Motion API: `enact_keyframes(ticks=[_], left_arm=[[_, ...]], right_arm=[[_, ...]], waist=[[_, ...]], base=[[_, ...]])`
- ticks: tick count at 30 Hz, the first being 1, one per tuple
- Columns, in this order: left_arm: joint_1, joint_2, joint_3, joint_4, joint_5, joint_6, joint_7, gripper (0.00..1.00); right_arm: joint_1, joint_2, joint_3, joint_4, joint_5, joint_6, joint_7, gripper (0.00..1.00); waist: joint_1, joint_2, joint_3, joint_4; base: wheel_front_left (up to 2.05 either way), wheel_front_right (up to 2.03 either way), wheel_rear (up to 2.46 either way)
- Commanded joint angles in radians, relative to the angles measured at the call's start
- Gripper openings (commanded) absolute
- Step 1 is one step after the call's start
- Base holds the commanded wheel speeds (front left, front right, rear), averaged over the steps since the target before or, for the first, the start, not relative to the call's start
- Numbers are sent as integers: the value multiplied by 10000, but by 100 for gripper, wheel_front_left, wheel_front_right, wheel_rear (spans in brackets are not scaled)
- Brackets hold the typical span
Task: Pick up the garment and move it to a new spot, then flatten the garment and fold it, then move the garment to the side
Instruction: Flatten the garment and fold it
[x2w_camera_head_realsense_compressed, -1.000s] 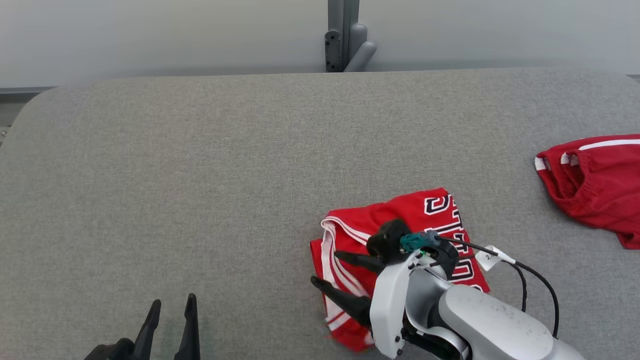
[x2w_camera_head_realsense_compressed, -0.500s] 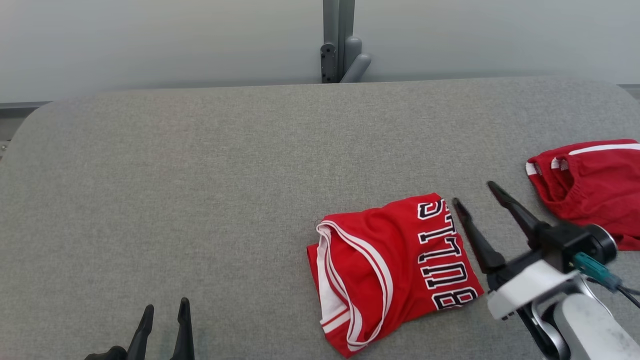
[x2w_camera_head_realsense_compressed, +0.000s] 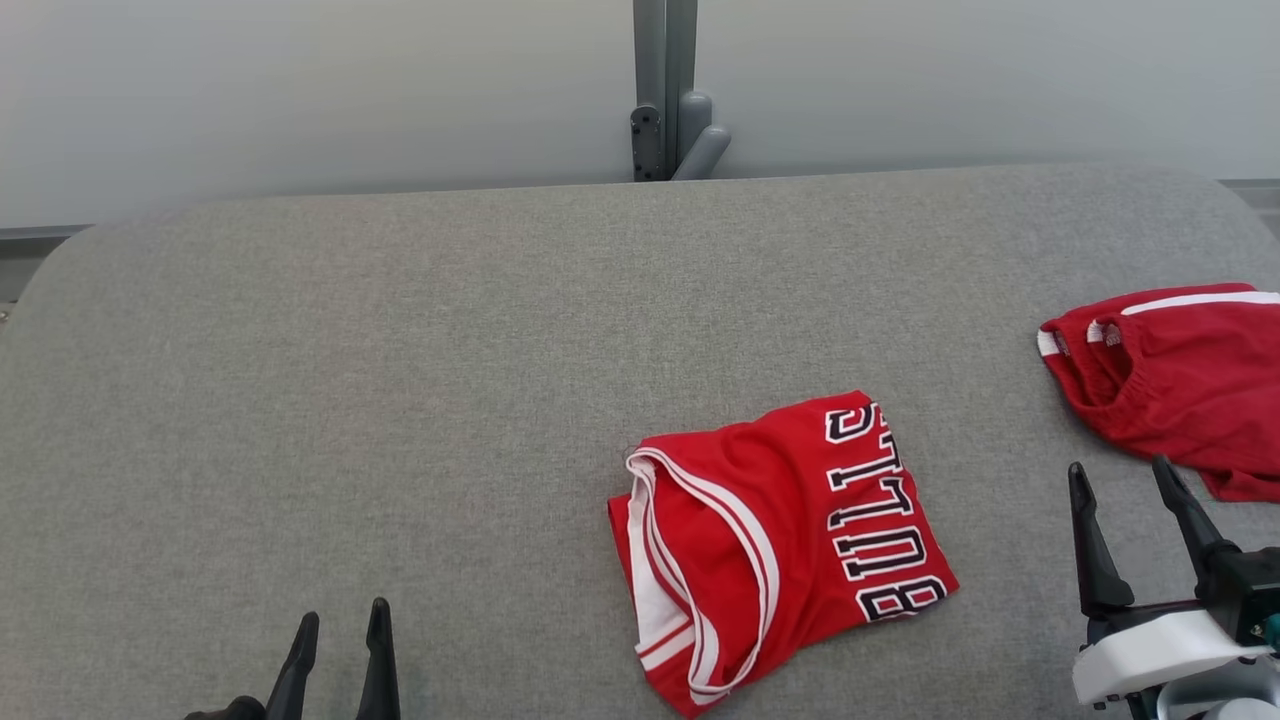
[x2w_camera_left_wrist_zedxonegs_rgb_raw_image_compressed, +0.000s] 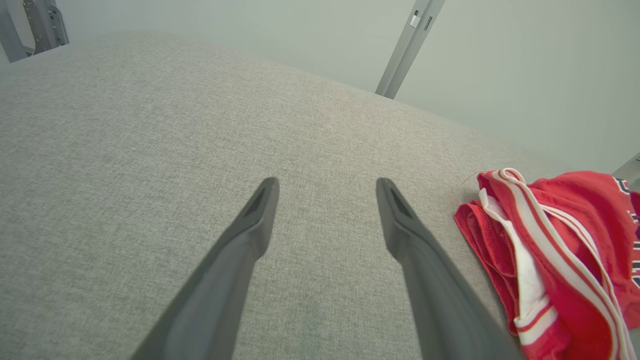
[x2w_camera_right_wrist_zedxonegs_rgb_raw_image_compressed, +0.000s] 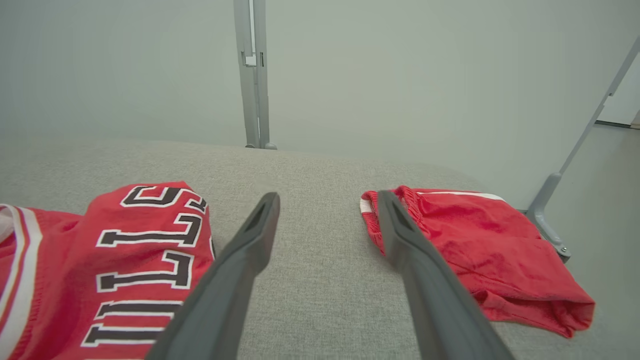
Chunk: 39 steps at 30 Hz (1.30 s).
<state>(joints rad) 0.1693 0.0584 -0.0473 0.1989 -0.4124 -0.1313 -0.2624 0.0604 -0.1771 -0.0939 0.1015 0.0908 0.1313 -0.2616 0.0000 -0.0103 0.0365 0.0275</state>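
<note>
Folded red fabric jersey (x2w_camera_head_realsense_compressed: 780, 545) w/ white trim & black lettering lies flat on grey cloth-covered table (x2w_camera_head_realsense_compressed: 400, 400), centre-right; L gripper (x2w_camera_head_realsense_compressed: 345, 612) at near-left, jaws apart, empty; R gripper (x2w_camera_head_realsense_compressed: 1118, 466) jaws apart, empty, btwn jersey & crumpled red shorts (x2w_camera_head_realsense_compressed: 1170, 390) at right edge.

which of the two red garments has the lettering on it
The folded jersey in the middle: black-and-white block letters run across it. The red shorts at the right edge show white stripes, no letters.
</note>
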Motion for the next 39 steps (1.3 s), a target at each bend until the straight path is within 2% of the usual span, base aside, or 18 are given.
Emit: enact_keyframes(ticks=[1,7,18,24,25,35,39], left_arm=[[-8,19,-8,-42,93,9,-27,100],[-146,-10,16,-27,119,9,-27,100],[-402,-2,-155,3,104,9,-27,100],[-598,101,-181,2,71,9,-27,100],[-623,108,-208,9,71,9,-27,100],[-990,110,-418,0,42,9,-27,100],[-1196,168,-563,50,-17,9,-27,100]], right_arm=[[122,91,-96,54,-127,-13,-40,100],[-3,433,-24,114,-307,-13,-42,100],[-1390,580,2231,949,-429,-13,-43,100],[-1980,741,2856,1189,-416,-13,-43,100],[-2121,751,3020,1335,-423,-13,-43,0],[-2845,897,4159,2395,-594,-13,-42,0],[-3277,1078,4466,3182,-391,-13,-42,0]], waist=[[0,103,25,9],[0,103,100,33],[0,103,531,119],[0,103,742,269],[0,103,807,321],[0,103,1453,563],[0,103,1684,705]], base=[[0,0,0],[0,0,0],[0,0,0],[0,0,0],[0,0,0],[0,0,0],[0,0,0]])
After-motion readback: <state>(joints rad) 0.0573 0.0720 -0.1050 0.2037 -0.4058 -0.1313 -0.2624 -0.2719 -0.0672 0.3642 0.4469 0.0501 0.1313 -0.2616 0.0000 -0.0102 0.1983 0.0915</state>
